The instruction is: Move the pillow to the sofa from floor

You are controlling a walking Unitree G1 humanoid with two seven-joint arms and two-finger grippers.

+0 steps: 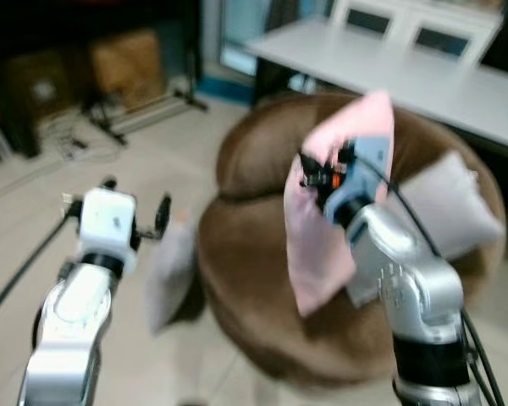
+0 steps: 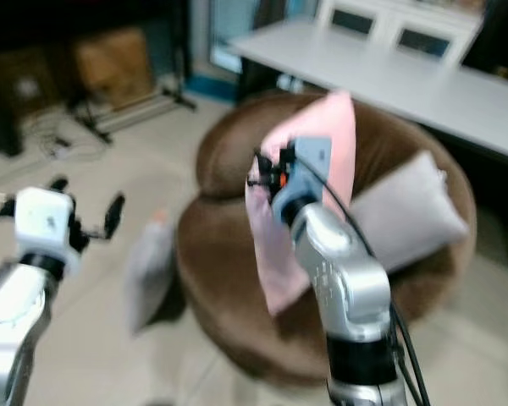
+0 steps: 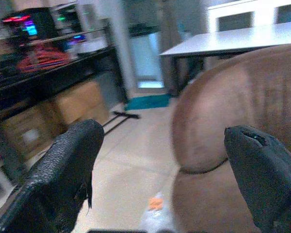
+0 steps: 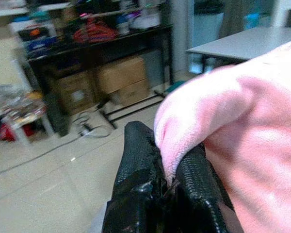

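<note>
The right tool (image 4: 167, 187) is closed on a fold at the edge of the pink pillow (image 1: 339, 203), and the cloth is pinched between the two black fingers (image 4: 138, 170). The pillow hangs from this grip in the air, above the seat of the round brown sofa (image 1: 254, 254), and it does not yet rest on the sofa. I think the edge is held because the soft body of the pillow is too thick for the fingers, and a fold gives a firm hold. The arm is raised high, probably so that the hanging pillow clears the rim of the sofa.

The left tool (image 3: 160, 170) is open and holds nothing; it is on the left, over the floor, near the left side of the sofa. A grey pillow (image 1: 444, 203) already lies on the right part of the seat. Another pale cushion (image 1: 168, 271) leans at the foot of the sofa on the left, on the floor. Right behind the sofa stands a white surface (image 1: 381, 68). The head views are blurred
</note>
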